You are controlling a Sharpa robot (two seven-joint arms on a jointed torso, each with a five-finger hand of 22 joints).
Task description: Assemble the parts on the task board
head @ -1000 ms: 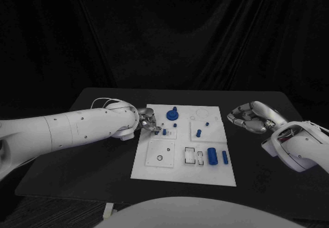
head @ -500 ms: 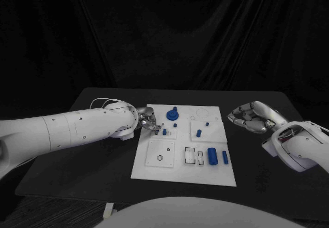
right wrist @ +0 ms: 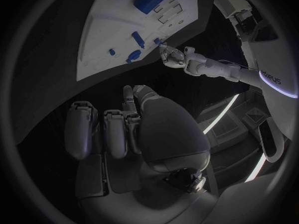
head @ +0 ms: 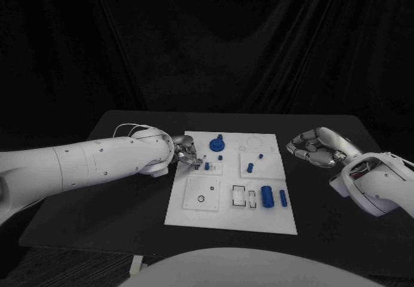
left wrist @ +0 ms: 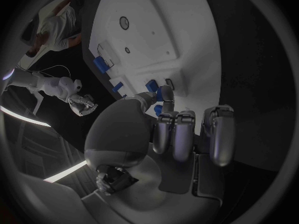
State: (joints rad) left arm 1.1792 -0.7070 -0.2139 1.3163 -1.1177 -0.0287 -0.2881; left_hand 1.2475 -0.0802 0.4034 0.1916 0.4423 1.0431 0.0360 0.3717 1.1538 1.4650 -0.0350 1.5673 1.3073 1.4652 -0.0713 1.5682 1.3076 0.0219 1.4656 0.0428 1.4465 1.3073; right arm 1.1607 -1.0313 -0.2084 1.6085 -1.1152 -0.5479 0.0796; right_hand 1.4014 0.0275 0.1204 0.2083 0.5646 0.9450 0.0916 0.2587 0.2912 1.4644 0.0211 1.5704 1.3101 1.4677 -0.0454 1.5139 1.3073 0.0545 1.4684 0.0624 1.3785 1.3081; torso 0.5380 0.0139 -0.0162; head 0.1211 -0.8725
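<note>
Where blue parts (head: 267,197) stand | task board (head: 230,216) white, flat

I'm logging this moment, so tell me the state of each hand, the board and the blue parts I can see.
left hand: at the board's left edge, fingertips on a small blue part
right hand: fingers curled in, holding nothing, off the board's right side
task board: lying flat on the table
big blue cylinder: lying on its side on the board
blue knob: standing upright on the board
</note>
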